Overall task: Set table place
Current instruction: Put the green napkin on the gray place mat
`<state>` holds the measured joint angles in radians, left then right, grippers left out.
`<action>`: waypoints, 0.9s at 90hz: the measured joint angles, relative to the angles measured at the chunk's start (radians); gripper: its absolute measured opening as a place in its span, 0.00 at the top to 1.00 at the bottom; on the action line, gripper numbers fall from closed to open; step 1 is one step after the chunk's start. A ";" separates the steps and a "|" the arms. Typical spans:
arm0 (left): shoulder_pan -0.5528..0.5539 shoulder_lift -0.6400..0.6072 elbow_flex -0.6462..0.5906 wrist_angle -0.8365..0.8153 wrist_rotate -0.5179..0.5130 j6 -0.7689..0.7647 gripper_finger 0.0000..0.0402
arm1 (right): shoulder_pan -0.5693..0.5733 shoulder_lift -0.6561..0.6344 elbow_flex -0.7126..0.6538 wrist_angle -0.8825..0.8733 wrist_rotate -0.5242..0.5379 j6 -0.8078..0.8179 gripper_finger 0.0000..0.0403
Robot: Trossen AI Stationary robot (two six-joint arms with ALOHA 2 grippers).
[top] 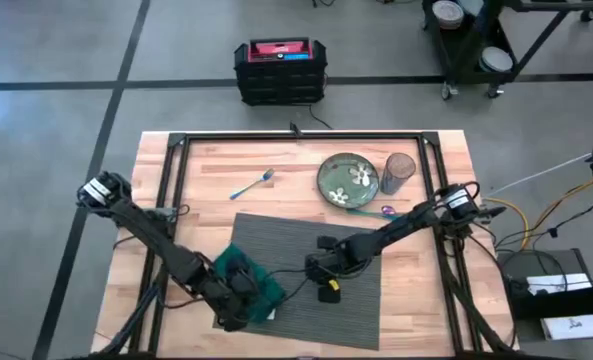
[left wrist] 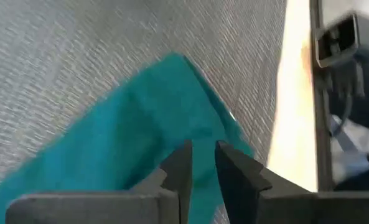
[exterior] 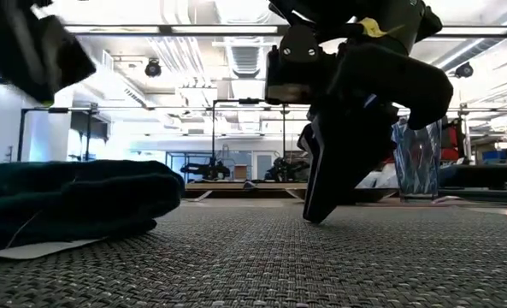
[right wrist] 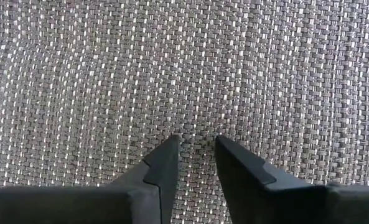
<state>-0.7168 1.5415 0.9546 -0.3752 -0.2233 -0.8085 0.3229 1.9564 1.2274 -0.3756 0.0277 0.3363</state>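
While laid flat across the table (top: 426, 290) front, placemat (top: 306, 240) serving as base for the setting. Left gripper (left wrist: 201, 163) over green napkin (top: 251, 280) at mat's left edge, fingers nearly closed, nothing grasped. Right gripper (right wrist: 195, 149) tips on bare weave mid-mat, narrowly parted, empty; probably pinning it. Plate (top: 348, 180), glass (top: 399, 172), fork (top: 253, 184) waiting beyond.

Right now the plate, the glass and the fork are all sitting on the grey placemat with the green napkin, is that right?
Not quite: only the green napkin lies on the placemat. The high view shows the plate, glass and fork on the bare table, beyond the mat.
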 joint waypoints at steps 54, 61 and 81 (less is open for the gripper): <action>-0.039 0.151 0.000 0.060 -0.131 0.190 0.69 | 0.002 0.000 -0.009 0.037 0.002 -0.026 0.71; -0.039 0.141 0.000 0.061 -0.152 0.190 0.71 | 0.002 0.000 -0.011 0.043 0.002 -0.026 0.70; -0.039 0.137 0.000 0.060 -0.153 0.191 0.84 | 0.002 0.000 -0.017 0.048 0.002 -0.026 0.73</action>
<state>-0.7555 1.6783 0.9546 -0.3149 -0.3759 -0.6178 0.3248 1.9560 1.2109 -0.3274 0.0297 0.3103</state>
